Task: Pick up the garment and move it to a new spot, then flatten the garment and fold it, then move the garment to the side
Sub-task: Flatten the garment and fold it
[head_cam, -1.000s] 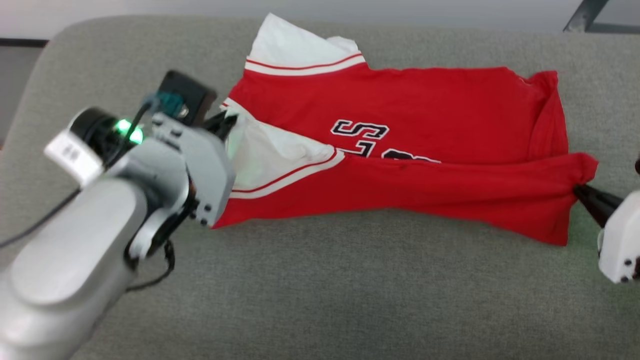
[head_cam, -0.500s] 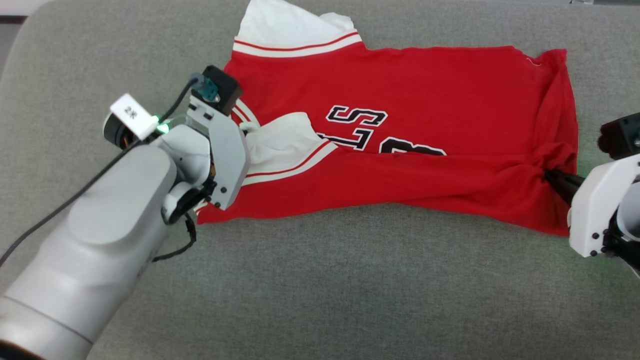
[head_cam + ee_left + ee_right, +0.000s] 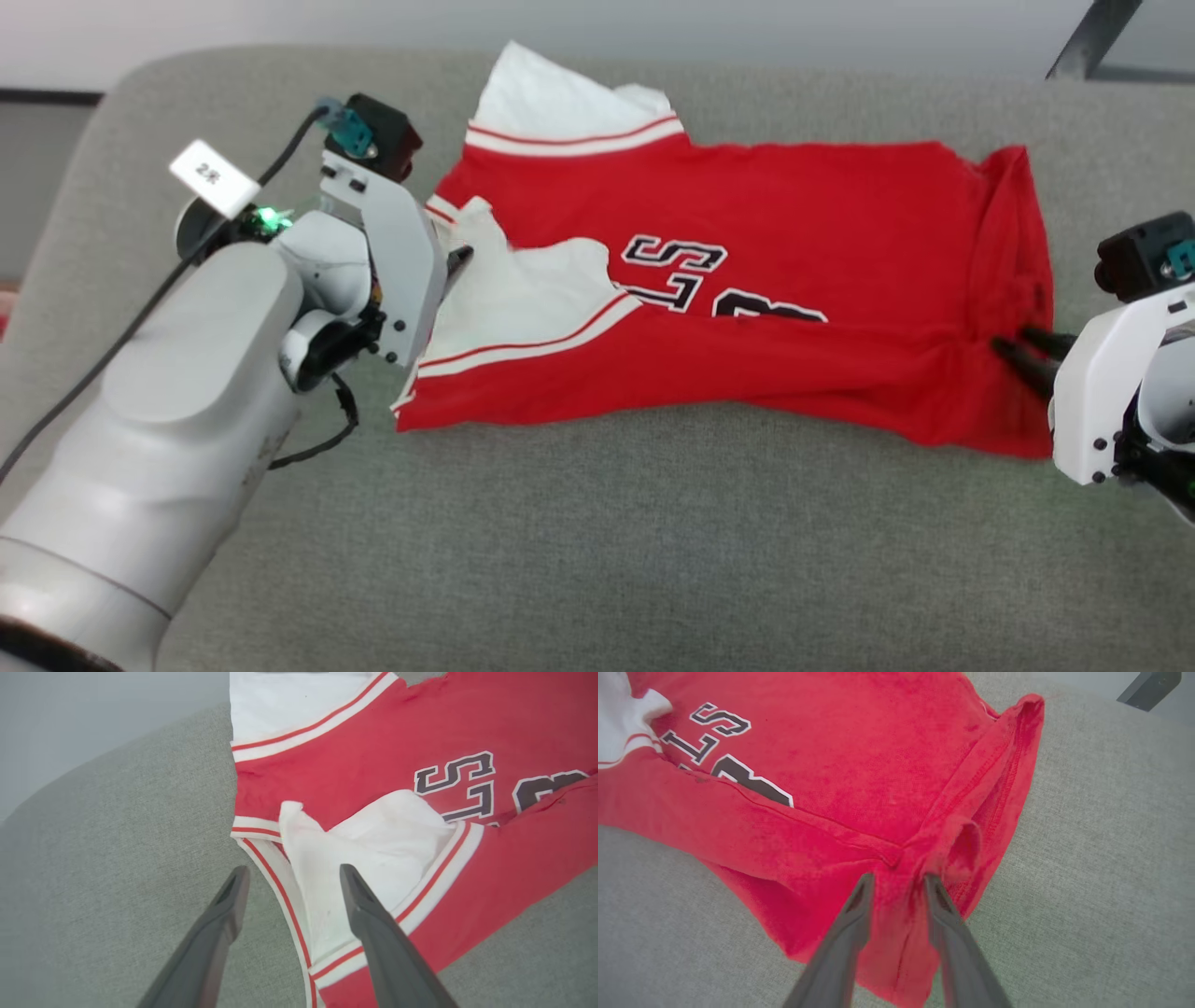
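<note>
Left gripper [image 3: 293,870] is spread open, the garment's [image 3: 350,765] white sleeve [image 3: 373,840] between and beyond its tips. Right gripper [image 3: 899,877] is narrowly parted, the bunched hem [image 3: 957,844] just beyond its tips.

The shirt [image 3: 747,224] lies on the grey cushion [image 3: 653,560], near edge folded over, the left hand [image 3: 455,264] at its white sleeve [image 3: 523,289] and the right hand [image 3: 1018,343], fingers apart, at the hem [image 3: 1013,271].
</note>
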### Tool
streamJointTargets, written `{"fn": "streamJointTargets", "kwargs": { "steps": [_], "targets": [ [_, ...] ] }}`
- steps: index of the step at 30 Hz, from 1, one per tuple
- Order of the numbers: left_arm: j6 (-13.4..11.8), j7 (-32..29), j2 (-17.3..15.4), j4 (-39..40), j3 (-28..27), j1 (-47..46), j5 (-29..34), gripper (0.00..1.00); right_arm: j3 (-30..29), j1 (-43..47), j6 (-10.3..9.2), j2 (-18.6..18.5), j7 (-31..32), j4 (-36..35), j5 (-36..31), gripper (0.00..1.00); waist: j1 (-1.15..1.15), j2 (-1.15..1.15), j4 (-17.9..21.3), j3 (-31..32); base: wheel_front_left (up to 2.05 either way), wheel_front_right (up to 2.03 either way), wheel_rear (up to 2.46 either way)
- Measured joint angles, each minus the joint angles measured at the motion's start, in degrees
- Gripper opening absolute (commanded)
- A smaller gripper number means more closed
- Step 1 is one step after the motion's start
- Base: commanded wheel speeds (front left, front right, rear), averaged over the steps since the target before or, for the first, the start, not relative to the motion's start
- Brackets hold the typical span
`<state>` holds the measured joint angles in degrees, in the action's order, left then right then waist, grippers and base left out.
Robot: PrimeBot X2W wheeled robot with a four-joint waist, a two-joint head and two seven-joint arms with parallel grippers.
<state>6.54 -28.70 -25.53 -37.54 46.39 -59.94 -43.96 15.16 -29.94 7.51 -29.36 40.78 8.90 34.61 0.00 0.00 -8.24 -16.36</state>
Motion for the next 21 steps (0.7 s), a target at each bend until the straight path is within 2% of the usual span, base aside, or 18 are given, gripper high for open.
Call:
{"fn": "streamJointTargets", "kwargs": {
  "steps": [5, 9, 17, 21],
  "targets": [
    [-0.63, 1.23, -1.51, 1.45, -0.38, 1.57, -0.40, 1.00, 0.67, 1.47, 0.00, -0.43, -2.25, 0.32, 0.07, 1.00, 0.00, 0.00, -0.35, 3.28, 0.00, 0.00, 0.00],
    [-2.12, 3.13, -2.75, 4.30, -1.10, 4.66, -0.87, 1.00, 1.35, 3.50, 0.00, -1.47, -7.69, -1.94, -0.66, 1.00, 0.00, 0.00, -0.61, 6.10, 0.00, 0.00, 0.00],
    [-6.80, 6.41, -6.11, 14.58, -4.39, 13.40, -4.31, 1.00, -0.47, 10.23, 0.00, -3.05, -28.47, -7.26, -7.71, 1.00, 0.00, 0.00, -0.73, 10.98, 0.00, 0.00, 0.00],
    [-9.44, 6.73, -8.42, 19.76, -5.61, 17.74, -5.63, 1.00, -3.28, 14.95, 0.00, -1.96, -37.66, -8.94, -12.88, 1.00, 0.00, 0.00, -0.45, 12.43, 0.00, 0.00, 0.00]
  ]
}}
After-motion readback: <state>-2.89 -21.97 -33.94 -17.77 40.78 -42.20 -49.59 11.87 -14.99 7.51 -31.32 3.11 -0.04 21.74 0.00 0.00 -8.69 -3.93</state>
